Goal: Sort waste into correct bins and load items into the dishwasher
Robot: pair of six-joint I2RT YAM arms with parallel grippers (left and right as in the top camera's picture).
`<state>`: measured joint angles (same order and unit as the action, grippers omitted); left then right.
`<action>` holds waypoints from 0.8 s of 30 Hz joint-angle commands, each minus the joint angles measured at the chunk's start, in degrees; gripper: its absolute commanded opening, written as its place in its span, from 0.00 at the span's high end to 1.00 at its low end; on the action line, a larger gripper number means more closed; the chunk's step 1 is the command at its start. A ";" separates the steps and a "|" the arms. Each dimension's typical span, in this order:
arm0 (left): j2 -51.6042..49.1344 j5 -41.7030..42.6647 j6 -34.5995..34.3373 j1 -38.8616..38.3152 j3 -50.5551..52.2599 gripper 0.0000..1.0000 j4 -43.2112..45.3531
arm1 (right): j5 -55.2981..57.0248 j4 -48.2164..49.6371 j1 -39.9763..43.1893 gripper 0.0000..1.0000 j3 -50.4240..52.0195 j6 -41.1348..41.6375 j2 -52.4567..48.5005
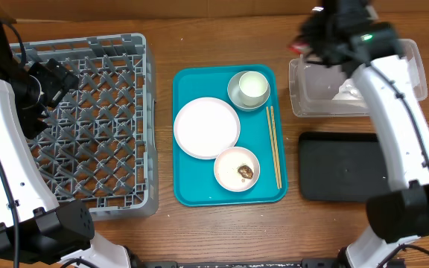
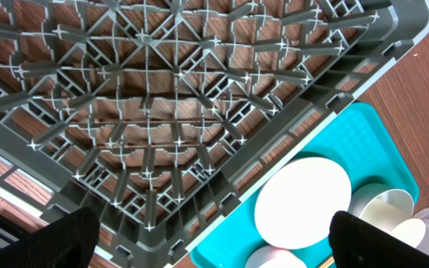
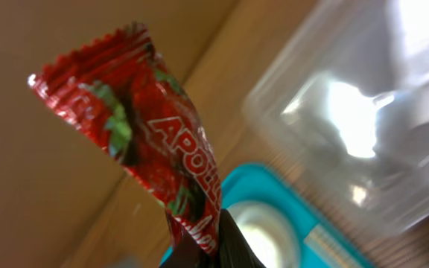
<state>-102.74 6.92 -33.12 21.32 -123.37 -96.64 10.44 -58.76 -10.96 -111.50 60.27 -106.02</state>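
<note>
At 9 o'clock on the wooden bench (image 1: pixel 199 45) sat the grey dish rack (image 1: pixel 95 126), its lattice floor bare. The left claw (image 2: pixel 214 227) hung over the rack's 10 o'clock part with its fingers (image 2: pixel 62 238) wide apart and nothing between them.

In the middle of the bench lay the teal tray (image 1: pixel 188 190). A white plate (image 1: pixel 206 127) rested at 9 o'clock on it. A cup (image 1: pixel 253 85) stood inside a pale bowl (image 1: pixel 234 95) at 1 o'clock. A white bowl (image 1: pixel 228 165) holding a brown food lump (image 1: pixel 246 172) sat at 5 o'clock, touching the plate's rim. The chopsticks (image 1: pixel 274 145) lay side by side along the tray's 3 o'clock edge, pointing from 12 to 6.

At 2 o'clock on the bench stood the clear plastic tub (image 1: pixel 311 97), with a crumpled white napkin (image 1: pixel 346 91) inside, partly hidden under the right arm. The black tray (image 1: pixel 341 165) lay flat at 4 o'clock, just beside the tub.

The right claw (image 3: pixel 211 249) was above the tub's 10 o'clock corner. It was clamped together on the lower end of a red snack wrapper (image 3: pixel 147 141). In the right wrist view the wrapper stood up from the fingers toward 11 o'clock, with the blurred tub at 2 o'clock and the teal tray with the cup at 6 o'clock behind it.
</note>
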 commanded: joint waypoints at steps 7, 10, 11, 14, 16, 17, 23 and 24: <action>0.85 0.17 -0.72 -0.35 -0.74 0.00 -0.02 | -4.15 3.34 10.40 0.00 1.68 -13.18 -5.81; 0.85 0.15 -0.72 -0.35 -0.74 0.00 0.00 | -4.79 0.07 10.58 0.00 -0.15 -14.34 -4.02; 0.85 0.17 -0.74 -0.35 -0.74 0.00 0.00 | -4.83 -0.70 10.73 0.00 -0.74 -14.34 -3.39; 0.85 0.17 -0.72 -0.35 -0.74 0.00 0.00 | -6.86 -4.11 12.44 0.00 -5.46 -17.35 0.70; 0.85 0.17 -0.74 -0.35 -0.74 0.00 0.00 | -6.86 -7.82 15.04 0.00 -10.56 -20.70 3.89; 0.85 0.17 -0.74 -0.35 -0.74 0.00 -0.02 | -6.40 -9.73 17.42 0.00 -12.70 -21.79 5.79; 0.85 0.17 -0.72 -0.35 -0.74 0.00 0.00 | -6.21 -19.19 34.67 0.00 -13.66 -21.73 10.45; 0.85 0.17 -0.72 -0.35 -0.74 0.00 0.00 | -6.27 -21.55 37.29 0.00 -13.42 -21.73 10.32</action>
<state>-102.74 6.90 -33.12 21.32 -123.37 -96.62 4.45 -77.76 22.41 -125.27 40.01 -94.08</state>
